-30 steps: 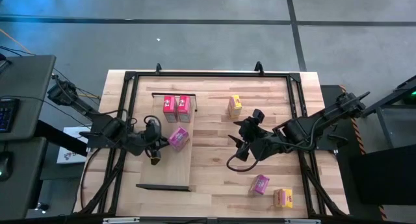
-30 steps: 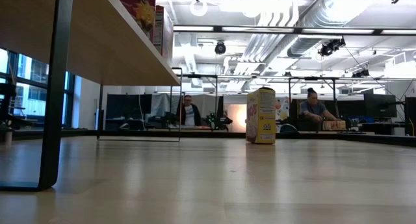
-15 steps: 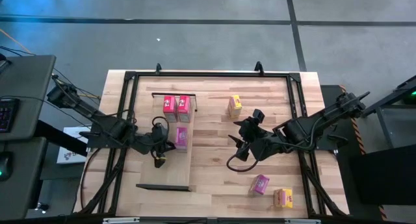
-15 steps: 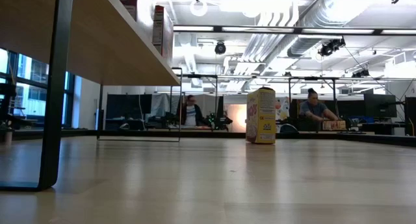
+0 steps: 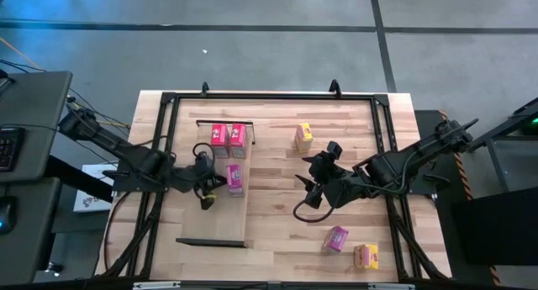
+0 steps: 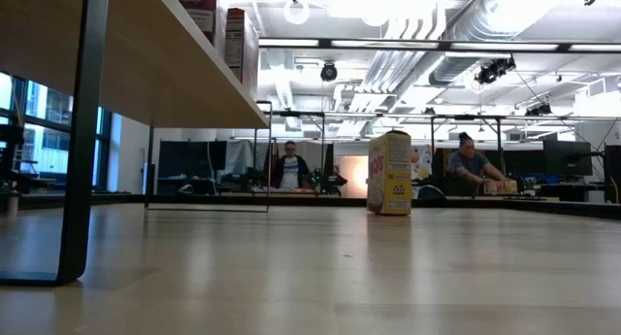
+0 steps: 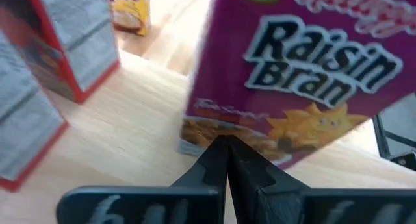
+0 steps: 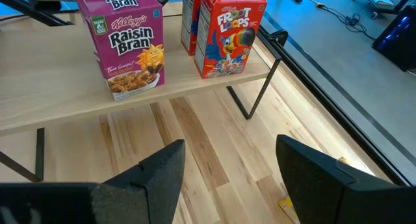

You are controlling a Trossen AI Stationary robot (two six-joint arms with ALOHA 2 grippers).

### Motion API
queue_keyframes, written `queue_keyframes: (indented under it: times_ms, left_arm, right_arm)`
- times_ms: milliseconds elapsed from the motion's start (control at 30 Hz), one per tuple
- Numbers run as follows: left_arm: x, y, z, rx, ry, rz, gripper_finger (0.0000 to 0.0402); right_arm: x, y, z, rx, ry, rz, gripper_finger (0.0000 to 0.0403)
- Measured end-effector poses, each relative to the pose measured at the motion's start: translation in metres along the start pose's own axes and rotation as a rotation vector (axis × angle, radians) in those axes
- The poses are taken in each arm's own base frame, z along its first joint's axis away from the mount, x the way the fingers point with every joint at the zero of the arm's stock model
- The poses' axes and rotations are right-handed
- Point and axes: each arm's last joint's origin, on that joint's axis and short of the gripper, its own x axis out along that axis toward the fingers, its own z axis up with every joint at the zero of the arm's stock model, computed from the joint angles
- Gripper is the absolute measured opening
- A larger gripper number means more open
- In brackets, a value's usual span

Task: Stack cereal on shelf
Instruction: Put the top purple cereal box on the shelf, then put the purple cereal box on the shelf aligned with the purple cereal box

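Presently, left pincer (image 5: 204,177): over the shelf (image 5: 220,218), fingers (image 7: 224,160) pressed together with nothing between them, tips just short of the magenta Raisin Bran box (image 5: 235,178), which stands upright on the shelf near its right edge. Two red boxes (image 5: 229,136) stand side by side at the shelf's far end, apart from the magenta box; the right wrist view shows the nearer one as a Froot Loops box (image 8: 227,33), beside the shelf's black rail (image 8: 257,87). Right pincer (image 5: 313,181): waiting above the middle of the tabletop (image 5: 277,231), fingers (image 8: 155,173) spread wide and empty, facing the shelf. Yellow box (image 5: 303,137): upright on the tabletop at the far side, well apart from the shelf; seen also in the low view (image 6: 390,173). Second magenta box (image 5: 336,238) and an orange-yellow box (image 5: 366,255): lying on the tabletop near its front right corner, close to each other. Background, low view: two people (image 6: 289,167) seated beyond the tabletop.
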Motion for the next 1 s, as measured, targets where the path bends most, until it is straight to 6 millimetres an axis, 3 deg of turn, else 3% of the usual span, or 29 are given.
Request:
queue_keyframes:
  times_ms: [633, 800, 1000]
  left_arm:
    - [0.007, 0.017, 0.014, 0.035, -0.045, 0.072, 0.0000]
    - [-0.007, 0.017, 0.016, 0.036, -0.073, 0.019, 0.0000]
    - [-0.040, 0.020, 0.023, 0.057, -0.180, -0.076, 0.0000]
  right_arm:
    - [0.000, 0.000, 0.000, 0.012, 0.000, 0.000, 0.0232]
    - [0.000, 0.000, 0.000, 0.011, 0.001, 0.000, 0.0232]
    - [0.000, -0.001, -0.003, -0.013, 0.040, 0.018, 0.0232]
